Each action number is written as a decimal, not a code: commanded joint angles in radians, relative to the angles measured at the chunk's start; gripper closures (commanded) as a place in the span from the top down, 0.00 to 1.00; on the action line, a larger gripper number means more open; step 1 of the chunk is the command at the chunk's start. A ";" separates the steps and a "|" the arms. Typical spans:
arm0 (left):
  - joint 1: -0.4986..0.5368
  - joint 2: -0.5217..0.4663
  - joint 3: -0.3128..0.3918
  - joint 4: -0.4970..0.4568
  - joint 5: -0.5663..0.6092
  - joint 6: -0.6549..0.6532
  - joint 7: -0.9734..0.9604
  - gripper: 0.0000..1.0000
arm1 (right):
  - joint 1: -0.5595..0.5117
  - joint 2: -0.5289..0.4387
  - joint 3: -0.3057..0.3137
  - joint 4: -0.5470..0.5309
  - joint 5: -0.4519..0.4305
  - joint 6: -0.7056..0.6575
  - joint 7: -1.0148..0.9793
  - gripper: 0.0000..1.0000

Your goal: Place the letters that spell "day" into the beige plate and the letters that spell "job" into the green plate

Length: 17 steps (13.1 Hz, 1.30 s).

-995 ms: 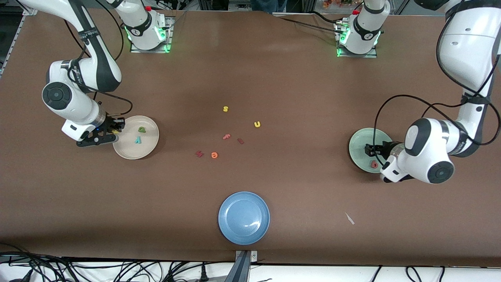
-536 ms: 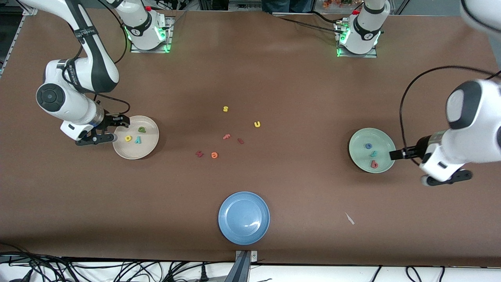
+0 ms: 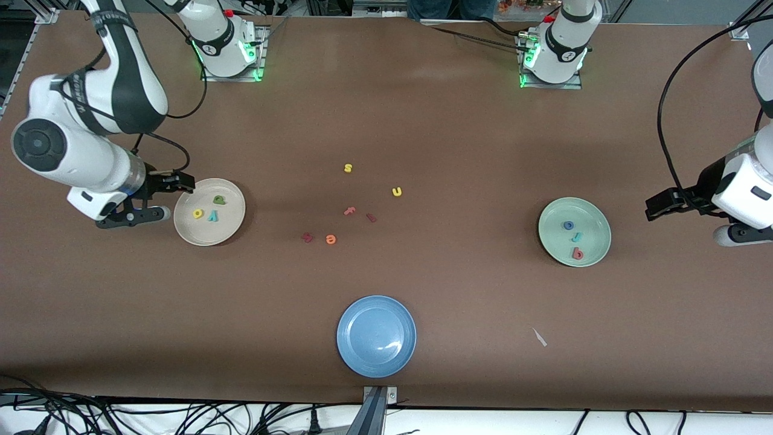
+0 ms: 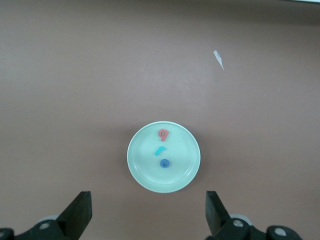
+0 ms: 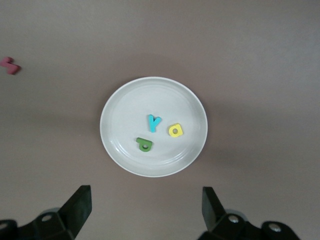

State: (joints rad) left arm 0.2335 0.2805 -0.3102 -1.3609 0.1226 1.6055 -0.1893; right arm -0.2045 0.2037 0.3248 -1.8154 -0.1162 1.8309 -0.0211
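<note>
From the front view, the beige plate (image 3: 209, 211), round, shallow and smooth, is sitting toward the right arm's end of the brown matte table (image 3: 386, 121). Three tiny foam letters are lying in it: a green d, a yellow a and a teal y (image 3: 212, 215), close together but apart. The right gripper (image 3: 158, 196) is hanging just beside the plate's rim, over bare table, its dark fingers spread and holding nothing. The green plate (image 3: 574, 232), pale mint and of the same round shape, is lying toward the left arm's end, carrying a blue ring-shaped o (image 3: 568, 225), a teal j (image 3: 577, 237) and a pinkish-red b (image 3: 577, 254) in a short row. The left gripper (image 3: 661, 204) is hanging over the table well apart from that plate, empty, fingers parted. Mid-table, loose letters are lying scattered: a yellow s (image 3: 348, 168), a yellow u (image 3: 397, 191), a pink f (image 3: 349, 211) and an orange e (image 3: 330, 239). A glossy blue plate (image 3: 376, 336) is sitting nearest the camera.

In the left wrist view, the left gripper (image 4: 148, 215) is showing two black wedge-shaped fingers (image 4: 80, 212) standing wide, with the green plate (image 4: 145, 175) and its b (image 4: 163, 134), j (image 4: 160, 150) and o (image 4: 164, 163) between them, farther off.

In the right wrist view, the right gripper (image 5: 145, 207) is likewise spread wide above the table, the beige plate (image 5: 125, 105) lying past its fingers (image 5: 80, 202) with the y (image 5: 154, 122), d (image 5: 175, 130) and a (image 5: 145, 144) resting flat on its smooth surface.
</note>
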 commanded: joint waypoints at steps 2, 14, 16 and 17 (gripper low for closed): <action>-0.019 0.011 -0.007 0.059 0.014 -0.045 0.042 1.00 | 0.016 -0.006 0.002 0.192 0.024 -0.195 -0.008 0.98; -0.051 -0.041 0.019 0.051 -0.130 -0.013 0.042 1.00 | 0.255 -0.113 -0.345 0.225 0.108 -0.328 -0.118 0.99; -0.086 -0.058 0.052 0.036 -0.136 -0.013 0.042 1.00 | 0.258 -0.113 -0.339 0.214 0.107 -0.317 -0.112 0.99; -0.109 -0.061 0.069 0.034 -0.136 -0.013 0.042 1.00 | 0.260 -0.113 -0.336 0.217 0.107 -0.318 -0.109 0.99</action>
State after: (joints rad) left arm 0.1658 0.2492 -0.2857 -1.3055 0.0131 1.5977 -0.1699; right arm 0.0434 0.1047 -0.0029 -1.5825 -0.0287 1.5058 -0.1317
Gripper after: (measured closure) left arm 0.000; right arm 0.013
